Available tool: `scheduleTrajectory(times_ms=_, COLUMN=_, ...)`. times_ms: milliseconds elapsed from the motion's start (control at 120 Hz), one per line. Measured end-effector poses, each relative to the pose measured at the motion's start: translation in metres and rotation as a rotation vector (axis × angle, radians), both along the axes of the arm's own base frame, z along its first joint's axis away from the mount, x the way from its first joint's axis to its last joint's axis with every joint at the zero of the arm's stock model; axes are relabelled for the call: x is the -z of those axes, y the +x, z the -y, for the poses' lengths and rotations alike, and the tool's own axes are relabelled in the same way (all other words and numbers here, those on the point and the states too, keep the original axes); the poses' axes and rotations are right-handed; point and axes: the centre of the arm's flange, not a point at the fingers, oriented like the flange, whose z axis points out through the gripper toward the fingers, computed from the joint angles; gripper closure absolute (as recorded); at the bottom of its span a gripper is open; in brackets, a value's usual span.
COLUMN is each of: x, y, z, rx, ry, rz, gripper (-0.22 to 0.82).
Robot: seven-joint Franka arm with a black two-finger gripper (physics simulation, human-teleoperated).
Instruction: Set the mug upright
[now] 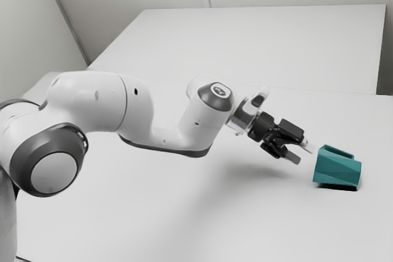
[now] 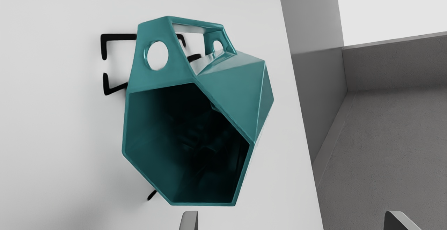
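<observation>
Claw [image 1: 302, 153] spread wide near the tipped, dark-mouthed teal mug [image 1: 336, 169].

The mug [image 2: 230, 100] is coloured teal, the worktop [image 2: 52, 118] pale grey marked with angular black lines [image 2: 118, 37], the tool [image 1: 301, 153] black, the arm [image 1: 92, 99] white and grey.

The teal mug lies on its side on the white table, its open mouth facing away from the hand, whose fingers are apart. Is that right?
Not quite: the open mouth faces the hand, as the wrist view, looking into it, shows. The teal mug does lie on its side on the white table, and the fingers are apart.
</observation>
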Motion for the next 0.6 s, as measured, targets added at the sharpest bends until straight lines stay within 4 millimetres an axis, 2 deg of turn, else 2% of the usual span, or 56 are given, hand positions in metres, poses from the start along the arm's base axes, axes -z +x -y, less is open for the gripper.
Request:
scheduleTrajectory(times_ms=308, x=0.016, y=0.009, z=0.020, rx=0.008, ry=-0.001, rz=-0.016, gripper=0.03)
scheduleTrajectory(times_ms=600, x=0.032, y=0.008, z=0.032, rx=0.011, ry=0.000, rz=-0.039, gripper=0.03)
